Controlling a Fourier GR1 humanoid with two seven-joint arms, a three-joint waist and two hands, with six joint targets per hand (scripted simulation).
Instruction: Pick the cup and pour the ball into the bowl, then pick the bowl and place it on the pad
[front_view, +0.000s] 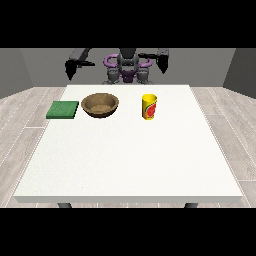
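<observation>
You see the cup standing upright on the desk, a little right of the middle in the upper part of the frame. It is yellow with a red mark. The ball is not visible from here; I suppose it is inside the cup. The brown bowl is to the left of the cup, apart from it, and the green pad lies just beside the bowl, further left.

Both hands are raised near the robot's body at the top of the frame and hold nothing. The hand at the view's right hangs above the far edge of the desk, behind the cup. The hand at the view's left is above the pad side. How the fingers lie I cannot tell; they are too small.

The step in hand is, I judge, the first one: reaching for the cup. You should bring the hand at the view's right down to the cup's side, not from above, so the opening stays free. Keep the cup upright until it is over the bowl, and then tilt slowly.
</observation>
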